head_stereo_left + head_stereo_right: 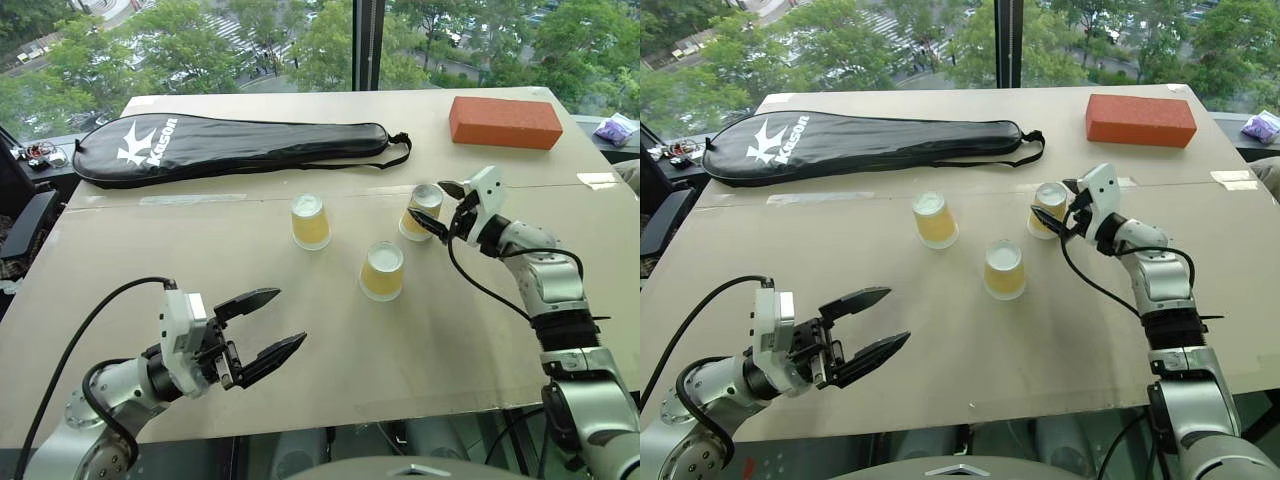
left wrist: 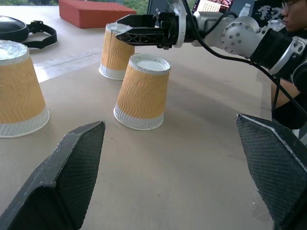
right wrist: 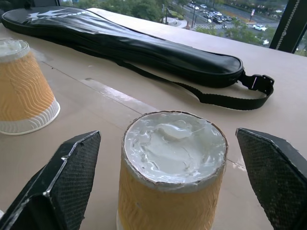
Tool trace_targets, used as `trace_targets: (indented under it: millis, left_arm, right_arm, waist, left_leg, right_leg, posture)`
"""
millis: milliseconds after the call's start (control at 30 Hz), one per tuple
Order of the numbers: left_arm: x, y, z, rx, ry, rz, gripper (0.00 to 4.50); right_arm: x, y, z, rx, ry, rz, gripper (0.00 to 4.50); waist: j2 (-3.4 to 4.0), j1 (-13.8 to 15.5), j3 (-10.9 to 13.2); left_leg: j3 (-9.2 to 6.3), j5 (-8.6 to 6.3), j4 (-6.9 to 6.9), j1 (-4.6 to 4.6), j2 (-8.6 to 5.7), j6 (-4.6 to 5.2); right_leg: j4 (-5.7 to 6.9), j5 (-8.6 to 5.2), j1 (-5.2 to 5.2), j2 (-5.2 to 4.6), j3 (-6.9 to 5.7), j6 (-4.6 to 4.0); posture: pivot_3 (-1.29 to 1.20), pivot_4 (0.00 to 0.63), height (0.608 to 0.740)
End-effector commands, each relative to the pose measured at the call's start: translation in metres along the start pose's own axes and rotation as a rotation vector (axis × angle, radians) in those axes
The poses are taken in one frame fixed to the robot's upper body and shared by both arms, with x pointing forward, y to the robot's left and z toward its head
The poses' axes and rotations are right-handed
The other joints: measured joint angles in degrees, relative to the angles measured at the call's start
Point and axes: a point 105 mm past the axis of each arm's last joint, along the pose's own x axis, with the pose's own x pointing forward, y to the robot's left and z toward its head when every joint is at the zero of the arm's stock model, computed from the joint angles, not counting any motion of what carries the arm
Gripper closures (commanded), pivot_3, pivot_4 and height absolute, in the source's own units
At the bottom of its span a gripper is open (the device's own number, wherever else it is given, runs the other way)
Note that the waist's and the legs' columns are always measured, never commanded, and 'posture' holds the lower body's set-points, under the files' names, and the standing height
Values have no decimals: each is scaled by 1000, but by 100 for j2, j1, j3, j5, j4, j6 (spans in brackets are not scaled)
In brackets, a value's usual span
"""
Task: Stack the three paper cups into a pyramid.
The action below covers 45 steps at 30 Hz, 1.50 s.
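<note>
The right gripper (image 1: 438, 210) has its jaws wide apart around the upside-down cup (image 1: 422, 212) nearest the orange brick (image 1: 505, 122), not squeezing yet, while the 2 other cups (image 1: 345, 245) stand farther away.

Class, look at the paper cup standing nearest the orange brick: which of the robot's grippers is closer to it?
Right. The right gripper brackets that cup with open fingers; the left gripper hovers open over the table's near edge, far from it.

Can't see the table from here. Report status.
Both grippers open; right gripper straddles far-right paper cup, no grip. Three cups separate, upside down, unstacked. Nothing in the way.
</note>
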Motion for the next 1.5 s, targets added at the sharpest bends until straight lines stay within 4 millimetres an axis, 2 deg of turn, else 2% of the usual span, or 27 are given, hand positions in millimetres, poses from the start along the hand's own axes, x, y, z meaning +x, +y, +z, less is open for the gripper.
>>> trace_targets:
  millis: [33,67,100,133,167,233,500,633,700,833,1000,1100,1500]
  left_arm:
    - [1,-5,14,56,-50,-28,0]
    - [2,-5,16,62,-57,-30,0]
    - [2,-5,17,66,-62,-31,0]
    - [3,-5,17,69,-65,-34,0]
    - [3,-6,18,69,-68,-36,0]
    - [4,-6,18,70,-72,-40,0]
    - [14,-3,19,138,-84,-16,0]
    - [15,-1,20,143,-154,14,0]
    - [13,-3,20,140,-166,-13,0]
    - [8,-6,17,63,-161,-53,0]
    - [7,-11,16,21,-162,-101,0]
    - [6,-9,15,20,-158,-102,0]
    - [8,-8,13,19,-160,-112,0]
  right_arm:
    - [5,-10,7,5,-23,-29,432]
    - [5,-11,6,10,-22,-23,432]
    - [5,-12,6,11,-22,-20,706]
    - [5,-13,6,10,-24,-20,1152]
    - [4,-14,7,9,-25,-20,1793]
    - [2,-16,6,6,-25,-21,2240]
    - [-7,-20,9,-24,-31,-28,2250]
    - [-20,-22,32,-71,-84,-17,2252]
    - [-30,-17,44,-91,-107,14,2252]
    - [-51,9,62,-92,-130,127,2252]
    - [-79,57,61,-114,-74,343,2253]
    - [-85,70,64,-102,-70,392,2268]
    - [-105,62,64,-79,-70,299,2268]
  waist:
    - [0,-3,0]
    - [0,-2,0]
    - [1,2,0]
    - [1,5,1]
    - [1,4,1]
    - [1,2,1]
    - [3,2,2]
    - [10,6,6]
    - [9,12,6]
    - [9,21,5]
    - [8,21,6]
    - [7,1,6]
    - [2,31,5]
  left_leg:
    - [1,0,0,0,0,0]
    - [1,0,0,0,0,0]
    - [0,0,0,0,1,0]
    - [0,0,0,-1,0,0]
    - [0,0,0,-1,0,0]
    - [0,0,0,-1,1,0]
    - [1,0,0,0,0,0]
    - [0,0,-2,-4,0,0]
    - [-1,0,-3,-8,1,0]
    - [-7,0,-10,-6,3,0]
    - [-10,0,-11,-6,4,0]
    - [-12,0,-7,-2,3,1]
    - [-7,0,-3,-8,-1,1]
  right_leg:
    - [0,0,0,0,0,0]
    - [0,0,0,0,0,0]
    - [0,0,0,0,-1,0]
    - [0,0,0,0,-1,0]
    - [0,0,0,0,-1,0]
    - [-1,0,0,0,0,0]
    - [0,1,0,-1,0,0]
    - [-3,1,-1,-1,1,0]
    - [-6,2,-2,-4,-1,2]
    - [-9,0,-1,-3,-6,4]
    - [-11,-2,0,-2,-8,5]
    - [-11,-11,-1,-2,-1,22]
    - [-15,-3,1,-2,-2,6]
  posture:
    - [0,150,740]
    - [0,150,740]
    - [0,150,740]
    - [0,150,740]
    - [0,150,740]
    - [0,150,740]
    - [0,150,740]
    - [0,150,740]
    - [0,150,740]
    - [0,150,740]
    - [0,150,740]
    - [0,150,740]
    - [0,150,740]
